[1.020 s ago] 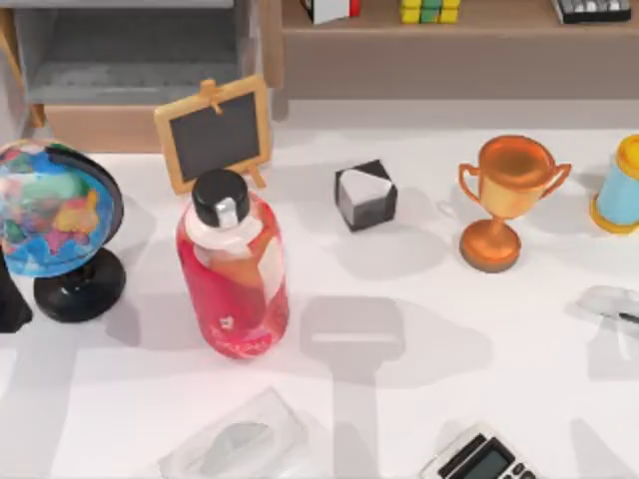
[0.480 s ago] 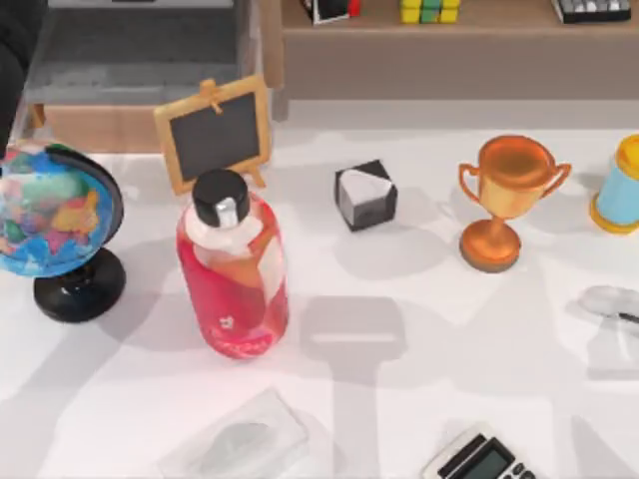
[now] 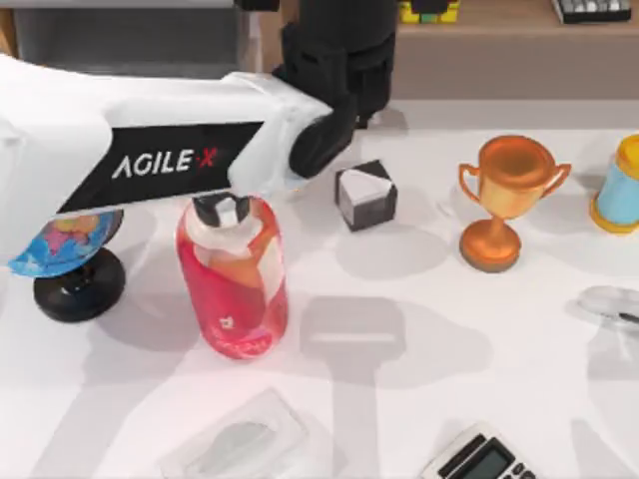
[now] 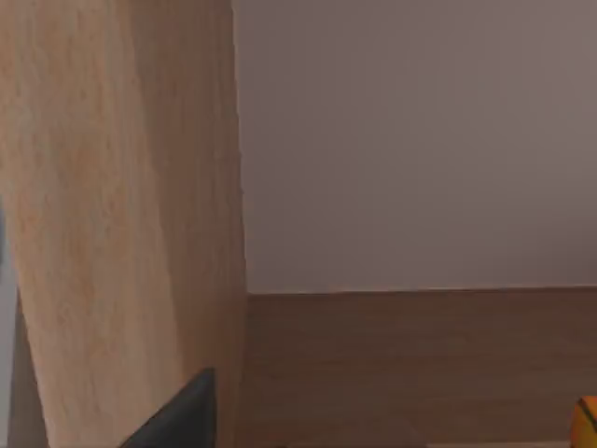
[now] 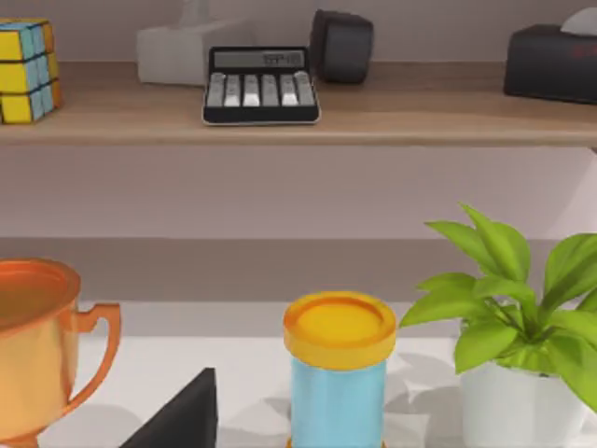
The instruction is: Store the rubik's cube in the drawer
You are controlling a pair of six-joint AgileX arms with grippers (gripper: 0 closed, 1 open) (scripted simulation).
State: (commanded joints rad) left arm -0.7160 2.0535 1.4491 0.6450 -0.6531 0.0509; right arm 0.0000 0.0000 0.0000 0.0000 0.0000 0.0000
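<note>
End effector of left arm (image 3: 334,60) near rubik's cube (image 3: 429,10) on shelf (image 3: 499,45); finger opening impossible to tell.

White lettering "AGILE·X" runs along the black band on my left arm (image 3: 165,163); I can read nothing else, not even on the calculators.

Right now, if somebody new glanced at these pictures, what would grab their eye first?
Probably the big white left arm lettered AGILE-X, stretched across the table's left side towards the brown wooden shelf at the back. Under it stands a red bottle with a black cap, and right of centre a shiny orange trophy cup.
</note>
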